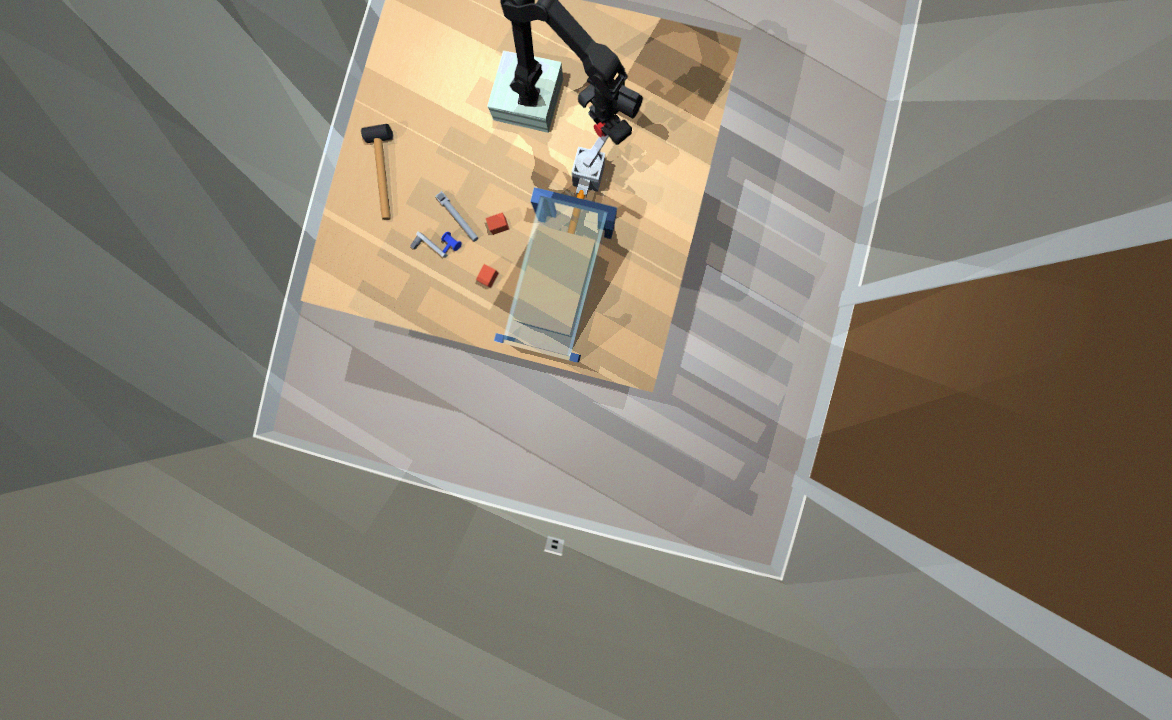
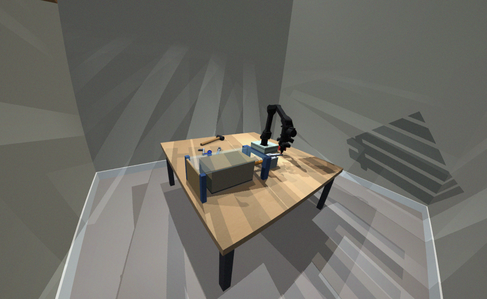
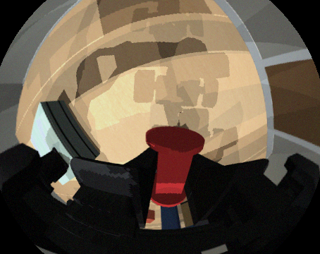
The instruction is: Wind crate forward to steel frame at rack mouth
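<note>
The crate [image 1: 554, 277] [image 2: 234, 178] sits flat in the clear-panelled cubby, with a gap between its front and the blue steel frame [image 1: 572, 201] [image 2: 265, 170]. An orange strap [image 1: 576, 218] [image 2: 258, 162] runs from the crate through the frame to the grey winch [image 1: 587, 174] [image 2: 274, 162]. The winch handle [image 1: 596, 151] [image 2: 276, 155] is on top of the winch, its arm pointing away from the crate; its key is hidden. My gripper [image 1: 603, 131] [image 2: 281, 149] [image 3: 167, 147] is shut on the handle's red knob [image 3: 174, 159], beyond the winch from the cubby.
My arm stands on a pale block [image 1: 545, 82] [image 3: 44, 132] beside the winch. Left of the cubby lie two red blocks [image 1: 496, 222] [image 1: 486, 275], a wrench [image 1: 458, 218] and a crank with a blue knob [image 1: 451, 241]. A mallet [image 1: 381, 183] [image 2: 210, 140] lies farther left.
</note>
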### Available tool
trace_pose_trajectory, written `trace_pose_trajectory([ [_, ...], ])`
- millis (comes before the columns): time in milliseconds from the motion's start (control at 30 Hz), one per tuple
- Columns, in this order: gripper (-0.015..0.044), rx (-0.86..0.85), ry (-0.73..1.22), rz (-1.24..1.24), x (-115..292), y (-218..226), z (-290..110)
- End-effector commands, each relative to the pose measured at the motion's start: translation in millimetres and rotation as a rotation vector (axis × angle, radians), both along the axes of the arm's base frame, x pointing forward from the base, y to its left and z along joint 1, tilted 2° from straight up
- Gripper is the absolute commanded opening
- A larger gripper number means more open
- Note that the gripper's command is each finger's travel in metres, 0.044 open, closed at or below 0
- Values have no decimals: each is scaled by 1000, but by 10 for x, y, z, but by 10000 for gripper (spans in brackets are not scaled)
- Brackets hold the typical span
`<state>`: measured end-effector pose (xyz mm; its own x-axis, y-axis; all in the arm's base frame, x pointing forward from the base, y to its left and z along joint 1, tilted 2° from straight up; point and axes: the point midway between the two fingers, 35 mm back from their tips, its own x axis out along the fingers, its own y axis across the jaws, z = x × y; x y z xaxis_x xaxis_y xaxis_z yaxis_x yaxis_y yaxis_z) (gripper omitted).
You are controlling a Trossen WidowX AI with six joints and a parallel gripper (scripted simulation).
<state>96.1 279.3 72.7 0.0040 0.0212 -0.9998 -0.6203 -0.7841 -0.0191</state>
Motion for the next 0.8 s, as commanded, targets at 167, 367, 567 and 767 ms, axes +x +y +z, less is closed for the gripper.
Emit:
trace_pose_trajectory([
  [167, 0, -27, 7, -7, -45, -216, -28],
  [367, 0, -27, 7, -7, -50, -309, -29],
  [567, 0, -28, 7, -7, -46, -403, -29],
  [767, 0, -29, 7, -7, -28, -512, -29],
])
